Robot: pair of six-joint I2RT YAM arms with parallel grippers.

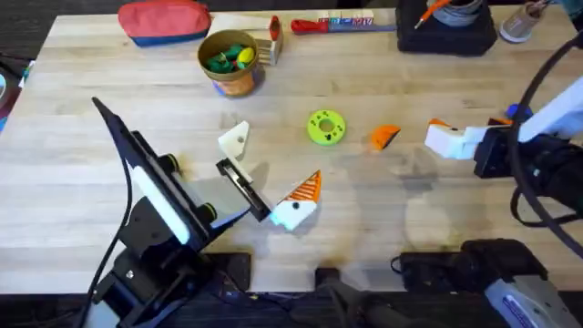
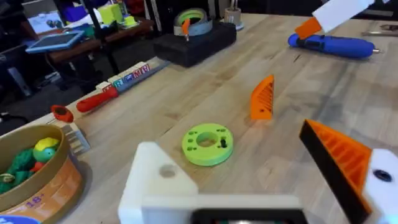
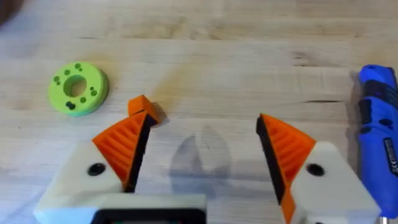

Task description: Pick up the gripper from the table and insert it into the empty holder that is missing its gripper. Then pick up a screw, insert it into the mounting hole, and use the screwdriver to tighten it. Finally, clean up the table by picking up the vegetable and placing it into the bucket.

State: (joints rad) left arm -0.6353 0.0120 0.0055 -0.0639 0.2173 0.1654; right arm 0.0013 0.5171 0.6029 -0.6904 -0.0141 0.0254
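While the loose orange gripper [image 1: 385, 137] lies flat on the table [image 1: 82, 137], untouched, the first step, picking it up, appears to be in hand.

Landmark: green disc [image 1: 326, 127], mid-table.
- Gripper: just beside the disc, on the right arm's side.
- Right gripper [image 3: 202, 152]: beyond the orange piece from the disc, low over the wood, fingers spread wide, nothing between the orange pads [image 3: 288, 146]; one pad tip is near the piece.
- Screwdriver [image 3: 379, 124]: farther from the disc than the right gripper, lying flat.
- Holder [image 1: 235, 138]: on the disc's other side, toward the left arm; it seems to be the bare finger of the left gripper [image 1: 266, 178].
- Left gripper: fingers apart, empty.
- Bucket [image 1: 230, 62]: behind the disc, toward the far edge, with vegetables [image 1: 228, 57] already inside.

Next move, as judged: the right gripper shifts toward the disc, straddles the orange piece and closes on its flat sides.
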